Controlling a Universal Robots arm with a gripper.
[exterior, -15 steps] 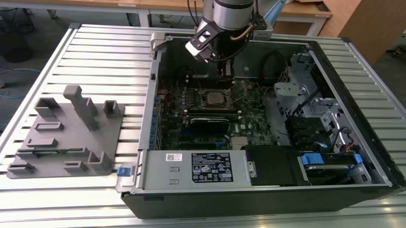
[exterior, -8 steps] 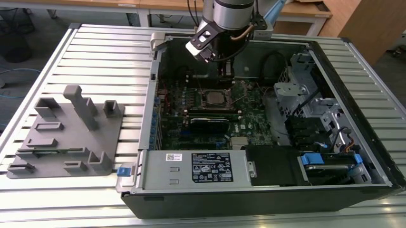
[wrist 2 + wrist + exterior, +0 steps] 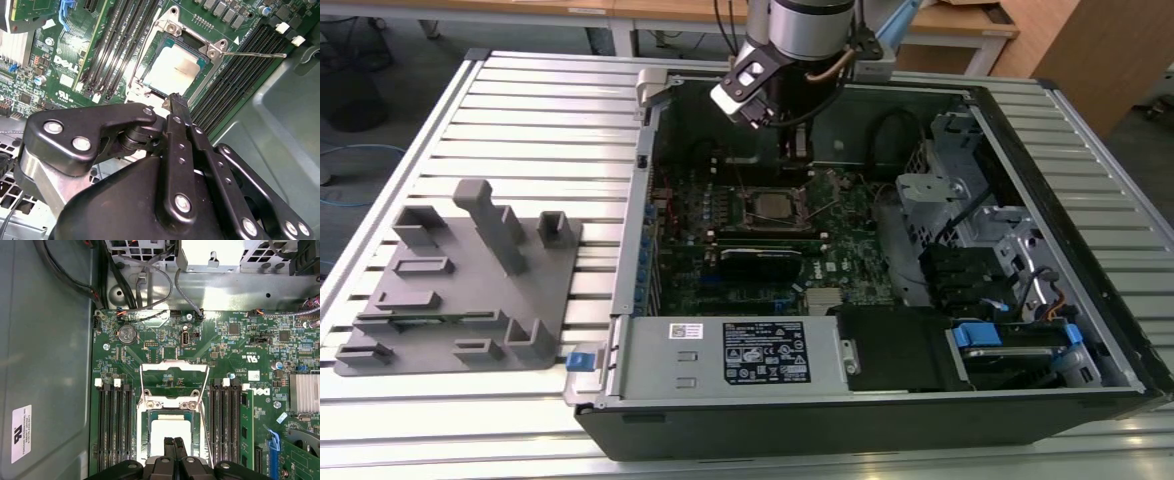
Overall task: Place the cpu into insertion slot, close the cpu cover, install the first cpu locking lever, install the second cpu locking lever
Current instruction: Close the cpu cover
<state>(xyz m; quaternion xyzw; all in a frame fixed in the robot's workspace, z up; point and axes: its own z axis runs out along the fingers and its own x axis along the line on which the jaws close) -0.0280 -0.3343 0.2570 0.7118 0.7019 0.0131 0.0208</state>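
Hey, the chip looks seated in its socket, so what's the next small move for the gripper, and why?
Probably ease the shut gripper off the cpu toward the cpu cover and tip it down. The cpu already lies in the insertion slot, and in the first wrist view the cover seems to stand open beyond it, with board showing through its cut-out.

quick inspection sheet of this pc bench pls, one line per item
surface: slatted metal table, open computer case on it
job's things: chip sits in socket; cover frame looks raised, not closed; one lever sticks out loose
clutter: grey plastic holder beside the case
grippers: gripper fingers together, over the chip; contact unclear
cables: black cables inside the case
surroundings: wooden desks behind
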